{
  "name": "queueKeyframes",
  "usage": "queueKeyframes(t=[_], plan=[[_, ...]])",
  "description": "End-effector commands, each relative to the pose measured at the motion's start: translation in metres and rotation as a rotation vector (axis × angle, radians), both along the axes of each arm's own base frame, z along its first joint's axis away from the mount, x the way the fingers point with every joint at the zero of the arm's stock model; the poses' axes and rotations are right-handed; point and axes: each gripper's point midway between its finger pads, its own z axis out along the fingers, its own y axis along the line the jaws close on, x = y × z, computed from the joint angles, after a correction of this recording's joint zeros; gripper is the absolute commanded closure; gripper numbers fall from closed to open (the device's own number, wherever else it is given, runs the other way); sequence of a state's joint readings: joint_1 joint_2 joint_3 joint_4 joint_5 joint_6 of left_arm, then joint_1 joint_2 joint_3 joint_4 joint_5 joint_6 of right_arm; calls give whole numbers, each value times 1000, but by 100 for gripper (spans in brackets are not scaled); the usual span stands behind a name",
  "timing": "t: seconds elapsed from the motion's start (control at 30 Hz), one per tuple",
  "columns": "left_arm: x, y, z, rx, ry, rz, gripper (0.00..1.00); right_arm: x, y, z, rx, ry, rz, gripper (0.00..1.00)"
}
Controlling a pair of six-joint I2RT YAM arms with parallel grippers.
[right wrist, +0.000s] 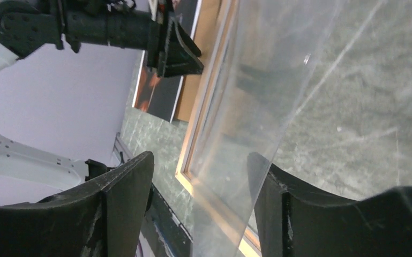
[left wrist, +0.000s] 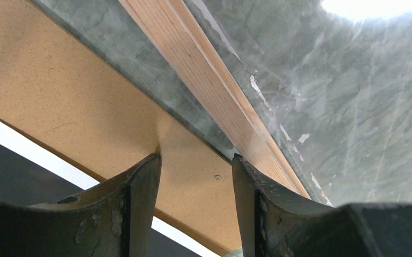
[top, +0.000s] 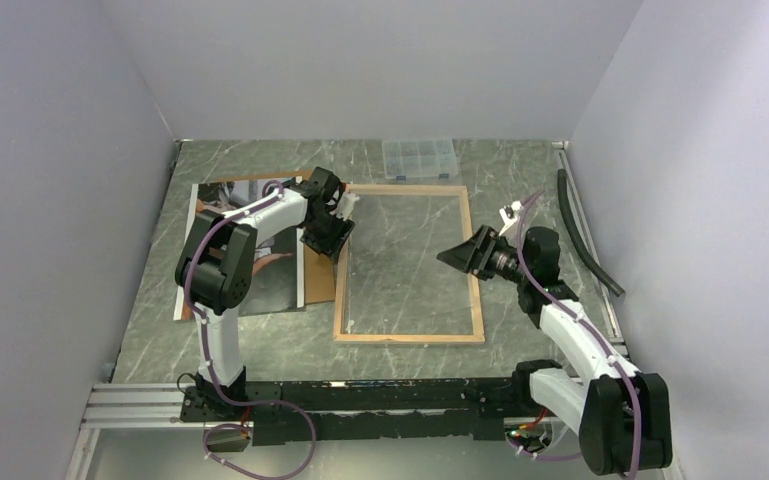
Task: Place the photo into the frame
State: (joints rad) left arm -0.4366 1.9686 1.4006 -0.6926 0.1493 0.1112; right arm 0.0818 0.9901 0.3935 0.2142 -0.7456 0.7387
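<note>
While the frame (top: 409, 338) is laid flat on the bench (top: 260, 350), the photo (top: 272, 292) is seen left of it, below the left arm (top: 222, 262). The left claw (left wrist: 195, 158) and right claw (right wrist: 201, 158) are held wide, nothing gripped.

Both arms had the same build: white shell links with black joint housings, on the left arm (top: 260, 210) and the right arm (top: 580, 340). A purple cable (top: 188, 285) ran outside the links on each, looping free at the joints. Bases were black blocks on a black rail (top: 380, 395), with a silver aluminium extrusion (top: 130, 402) at the left end. The left hand (top: 328, 245) and right hand (top: 460, 254) were black with white brackets. The fingers (left wrist: 136, 209) were broad and curved, tapering to blunt tips, with a matte finish scuffed and chipped near the roots.
</note>
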Motion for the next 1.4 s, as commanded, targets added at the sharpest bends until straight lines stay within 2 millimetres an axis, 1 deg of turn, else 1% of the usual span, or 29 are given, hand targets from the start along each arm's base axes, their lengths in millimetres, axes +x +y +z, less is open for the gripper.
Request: queueKeyframes(t=[0.0,0.1,0.2,0.27,0.33,0.4,0.43,0.5,0.7,0.87,0.93,1.07,1.27,1.3,1.33,1.37], plan=[[-3,-11,5,-44,2,-24,43,15,2,39,-69,-104,60,26],[-4,-11,5,-48,2,-24,44,24,5,41,-83,-80,89,23],[-5,-11,4,-49,5,-24,44,34,5,33,-96,-42,94,22],[-6,-10,4,-47,3,-26,44,36,3,29,-116,-19,88,23],[-7,-9,4,-47,-2,-28,44,39,-1,26,-149,-14,70,24],[-7,-9,5,-48,-2,-27,44,40,-5,24,-175,-10,52,29],[-7,-9,5,-50,-1,-27,44,41,-7,25,-185,-12,39,33],[-8,-9,5,-54,1,-27,44,43,-9,28,-193,-25,24,34],[-8,-9,7,-58,-4,-31,45,49,-10,35,-157,-41,2,34],[-9,-8,7,-57,-4,-30,45,64,-15,40,-144,-64,-65,36],[-10,-8,7,-58,-2,-30,46,70,-17,40,-122,-72,-102,38],[-10,-8,8,-60,-5,-30,46,78,-18,33,-91,-63,-141,44],[-11,-8,10,-61,-5,-32,46,87,-17,27,-81,-43,-152,47],[-11,-8,10,-62,-5,-32,46,87,-17,27,-74,-45,-150,49],[-11,-8,10,-62,-4,-31,46,87,-16,28,-67,-46,-150,54],[-11,-8,11,-62,-4,-30,47,87,-15,29,-58,-45,-148,61]])
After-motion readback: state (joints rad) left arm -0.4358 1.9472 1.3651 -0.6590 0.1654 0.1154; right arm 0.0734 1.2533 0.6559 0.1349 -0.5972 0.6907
